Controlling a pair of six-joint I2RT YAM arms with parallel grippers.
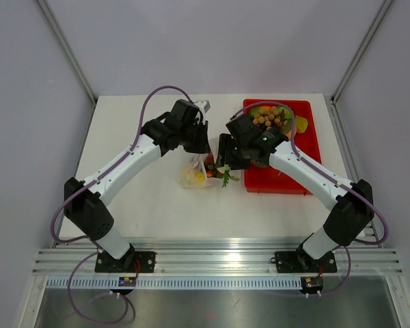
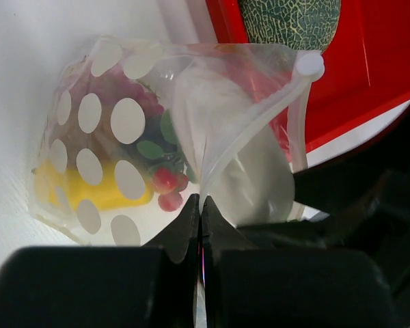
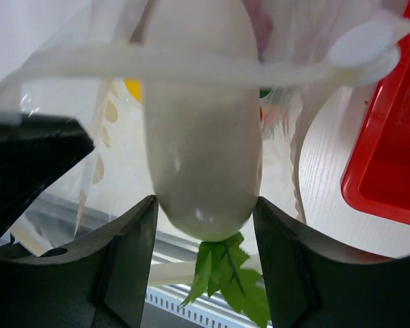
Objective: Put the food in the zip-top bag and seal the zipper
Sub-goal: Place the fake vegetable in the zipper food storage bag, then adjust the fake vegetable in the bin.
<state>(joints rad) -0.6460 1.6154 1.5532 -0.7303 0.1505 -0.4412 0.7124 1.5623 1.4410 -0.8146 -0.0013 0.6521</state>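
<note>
- The red tray sits on the white table. Every place below is given from it.
- The bag lies on the table just off the tray's left edge. It is clear plastic printed with white dots.
- The left gripper is on the far side of the bag from the tray. Its fingers are pressed together on the bag's mouth edge, pinching the plastic beside the zipper strip.
- The zipper strip is unsealed, and the mouth gapes toward the tray.
- The right gripper hangs between the tray's left edge and the bag. Its fingers are clamped on either side of a white radish.
- The radish's white body pokes through the bag's mouth and crosses the zipper strip. Its green leaves hang out below the fingers, on the side toward the table's front edge.
- Inside the bag, away from the tray, lie a yellow piece, red berries and some green and dark purplish bits.
- On the tray's far half rest a melon and a cluster of tan balls.
</note>
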